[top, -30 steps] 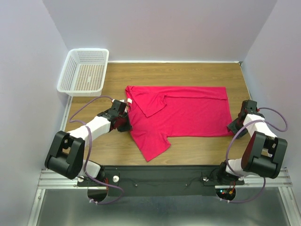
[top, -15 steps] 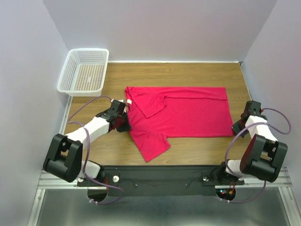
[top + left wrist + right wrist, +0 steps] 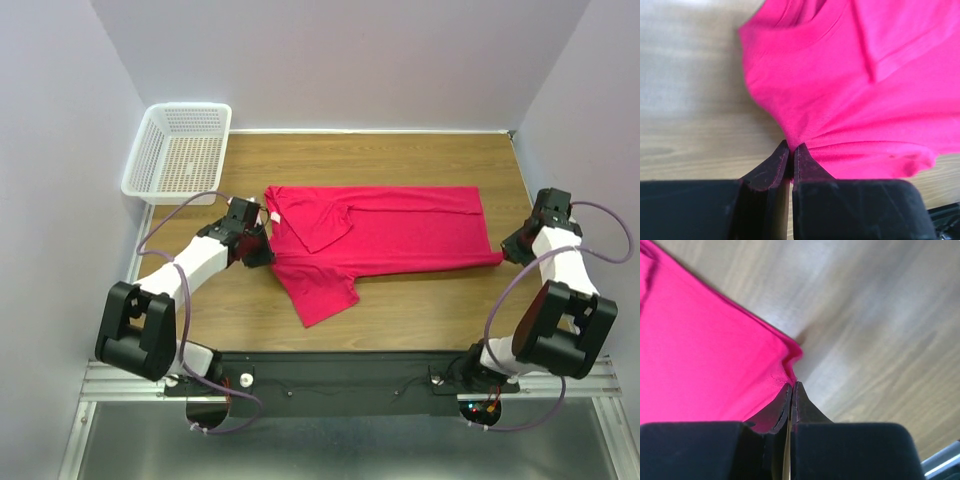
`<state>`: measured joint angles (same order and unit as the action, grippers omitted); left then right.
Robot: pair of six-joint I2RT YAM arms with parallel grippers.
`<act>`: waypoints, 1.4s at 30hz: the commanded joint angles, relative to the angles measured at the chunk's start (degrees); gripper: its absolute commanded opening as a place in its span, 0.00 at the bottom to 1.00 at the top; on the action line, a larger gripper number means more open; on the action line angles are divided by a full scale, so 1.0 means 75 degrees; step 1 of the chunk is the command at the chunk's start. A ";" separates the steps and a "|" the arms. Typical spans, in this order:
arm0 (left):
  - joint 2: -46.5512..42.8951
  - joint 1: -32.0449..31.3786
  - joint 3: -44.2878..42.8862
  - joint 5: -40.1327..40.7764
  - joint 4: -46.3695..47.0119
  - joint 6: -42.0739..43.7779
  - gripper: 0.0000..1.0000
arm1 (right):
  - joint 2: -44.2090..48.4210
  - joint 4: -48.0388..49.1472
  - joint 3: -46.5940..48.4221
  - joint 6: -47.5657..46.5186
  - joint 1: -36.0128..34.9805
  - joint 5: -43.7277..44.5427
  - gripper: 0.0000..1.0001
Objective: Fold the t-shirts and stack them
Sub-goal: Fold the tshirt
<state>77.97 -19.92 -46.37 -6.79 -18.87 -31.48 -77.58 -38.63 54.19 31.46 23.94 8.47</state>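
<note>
Left fingers [image 3: 769, 169] clamp the t-shirt [image 3: 400, 235] at its 9 o'clock edge; right fingers [image 3: 807, 411] clamp its 3 o'clock corner, cloth spread on the tabletop [image 3: 400, 160].

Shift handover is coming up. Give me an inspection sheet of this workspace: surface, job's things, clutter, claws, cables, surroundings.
Surface: wooden table, flat.
Job's things: one pink shirt, spread out, one sleeve folded onto the body, the other sticking out toward the arms.
Clutter: white mesh basket at the far-left corner, empty.
Claws: left claw shut on the shirt's edge near the collar; right claw shut on its near hem corner.
Cables: purple cables loop beside each arm, off the shirt.
Surroundings: pale walls on three sides; metal rail under the arm bases.
</note>
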 commanded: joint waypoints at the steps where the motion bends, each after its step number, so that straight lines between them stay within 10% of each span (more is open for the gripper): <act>1: 0.0325 0.0125 -0.0695 -0.0102 -0.0190 0.0272 0.00 | -0.0459 0.0170 0.0672 -0.0152 0.0065 -0.0355 0.01; 42: 0.2541 0.0828 -0.2653 -0.1005 -0.0354 0.0600 0.00 | -0.3261 0.1061 0.2442 -0.0293 -0.0275 -0.1598 0.02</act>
<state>98.52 -14.22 -62.83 -13.65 -21.02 -27.83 -102.15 -32.93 69.43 29.56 22.02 -3.49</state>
